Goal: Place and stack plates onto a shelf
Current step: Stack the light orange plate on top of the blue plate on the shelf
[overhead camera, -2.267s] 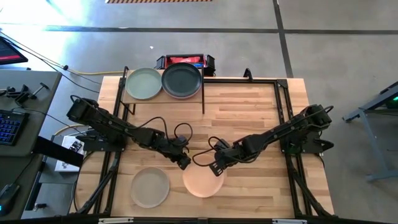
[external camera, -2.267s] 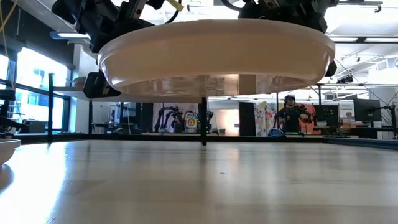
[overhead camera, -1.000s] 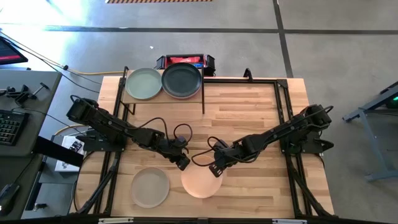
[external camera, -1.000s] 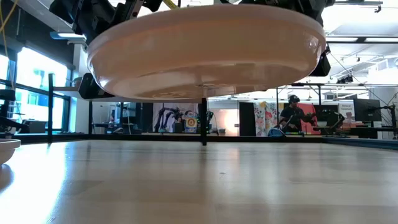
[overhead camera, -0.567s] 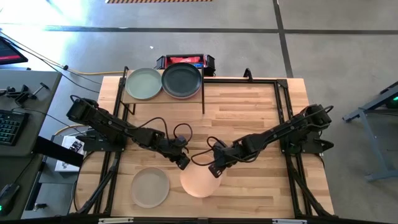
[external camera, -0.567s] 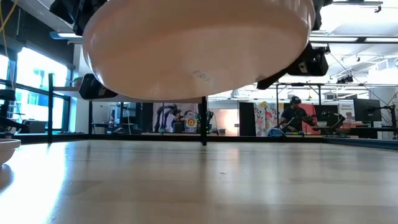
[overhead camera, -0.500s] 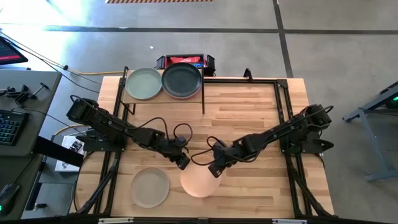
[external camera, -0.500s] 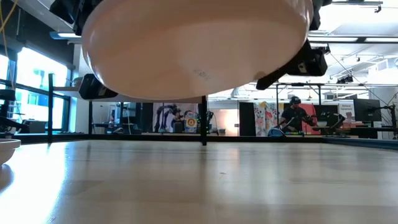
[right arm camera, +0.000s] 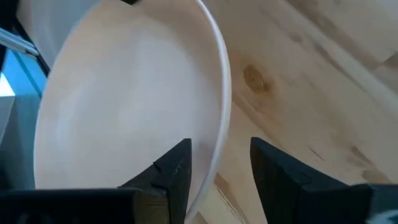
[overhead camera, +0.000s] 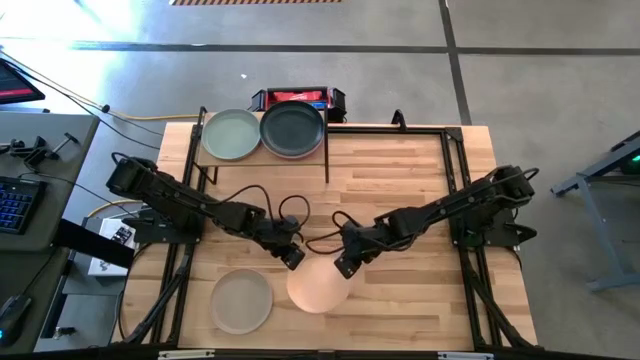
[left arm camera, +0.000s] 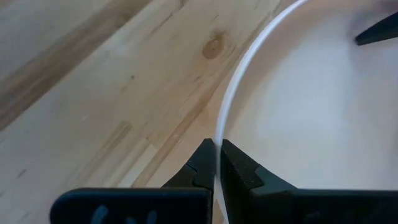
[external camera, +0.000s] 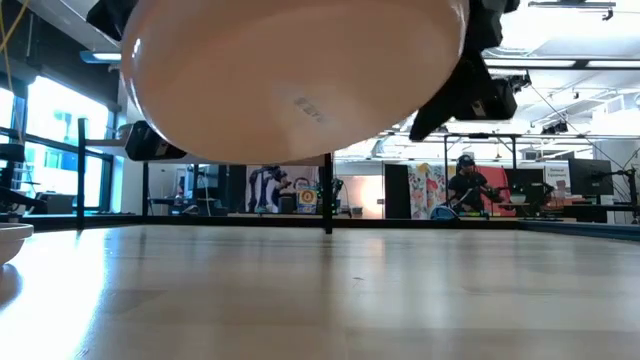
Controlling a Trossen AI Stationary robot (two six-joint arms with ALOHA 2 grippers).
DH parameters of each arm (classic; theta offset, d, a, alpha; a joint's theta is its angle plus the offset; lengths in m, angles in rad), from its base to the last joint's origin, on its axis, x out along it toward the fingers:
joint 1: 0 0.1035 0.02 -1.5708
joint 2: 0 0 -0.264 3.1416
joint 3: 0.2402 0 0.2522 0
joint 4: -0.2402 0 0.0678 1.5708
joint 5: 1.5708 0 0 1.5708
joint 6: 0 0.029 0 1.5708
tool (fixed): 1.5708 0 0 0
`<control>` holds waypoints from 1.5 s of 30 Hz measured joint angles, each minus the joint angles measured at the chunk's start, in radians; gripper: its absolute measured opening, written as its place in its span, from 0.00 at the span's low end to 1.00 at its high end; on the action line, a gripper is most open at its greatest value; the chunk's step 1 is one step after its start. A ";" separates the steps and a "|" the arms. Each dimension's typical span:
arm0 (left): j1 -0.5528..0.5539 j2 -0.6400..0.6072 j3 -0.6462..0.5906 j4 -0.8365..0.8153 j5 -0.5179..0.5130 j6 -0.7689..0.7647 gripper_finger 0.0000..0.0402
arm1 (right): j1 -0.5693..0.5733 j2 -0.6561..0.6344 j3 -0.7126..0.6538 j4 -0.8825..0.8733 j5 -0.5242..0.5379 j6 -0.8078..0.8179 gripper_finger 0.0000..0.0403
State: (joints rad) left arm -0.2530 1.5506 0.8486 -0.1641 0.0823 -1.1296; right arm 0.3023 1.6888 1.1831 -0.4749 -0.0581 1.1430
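Note:
A peach plate (overhead camera: 318, 285) hangs tilted above the table's near middle, and its underside (external camera: 290, 90) fills the low view. My left gripper (overhead camera: 293, 258) is shut on the plate's far-left rim. My right gripper (overhead camera: 342, 266) is open at the far-right rim. Its two fingers stand on either side of the rim (right arm camera: 219, 143) without touching it. The shelf (overhead camera: 265, 158) at the far left carries a sage plate (overhead camera: 231, 134) and a dark grey plate (overhead camera: 292, 128). A beige-grey plate (overhead camera: 240, 300) lies flat on the table, near left. My left gripper (left arm camera: 217, 163) pinches the peach plate's rim (left arm camera: 218, 140) between its two fingers, one finger inside the plate and one outside. The fingers come slanting down from the table's left. The plate is lifted clear of the table and tilted.
Black frame rails (overhead camera: 455, 190) run along the table's sides. A red and black box (overhead camera: 298, 98) sits behind the far edge. Bare planks (overhead camera: 400, 180) lie between the shelf and the right rail. In the low view a person (external camera: 465, 185) is in the room behind the table.
My right gripper has opened and let go of the peach plate's rim. The plate, held by both grippers before, now hangs from my left gripper alone. It has tipped and drifted slightly toward the table's left.

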 joint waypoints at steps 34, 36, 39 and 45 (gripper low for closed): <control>0.190 -0.472 -0.001 -0.482 -0.022 0.068 0.00 | -0.015 -0.170 0.001 -0.341 0.255 -0.115 0.35; 0.206 -0.503 -0.001 -0.484 -0.028 0.068 0.00 | -0.015 -0.170 0.001 -0.340 0.257 -0.137 0.35; 0.236 -0.552 -0.001 -0.503 -0.029 0.066 0.00 | -0.020 -0.170 0.001 -0.342 0.259 -0.164 0.35; 0.294 -0.628 0.002 -0.527 -0.046 0.060 0.00 | -0.047 -0.170 0.001 -0.349 0.259 -0.227 0.35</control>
State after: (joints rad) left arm 0.0408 0.9231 0.8508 -0.6907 0.0363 -1.0695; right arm 0.2549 1.5185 1.1839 -0.8239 0.2012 0.9159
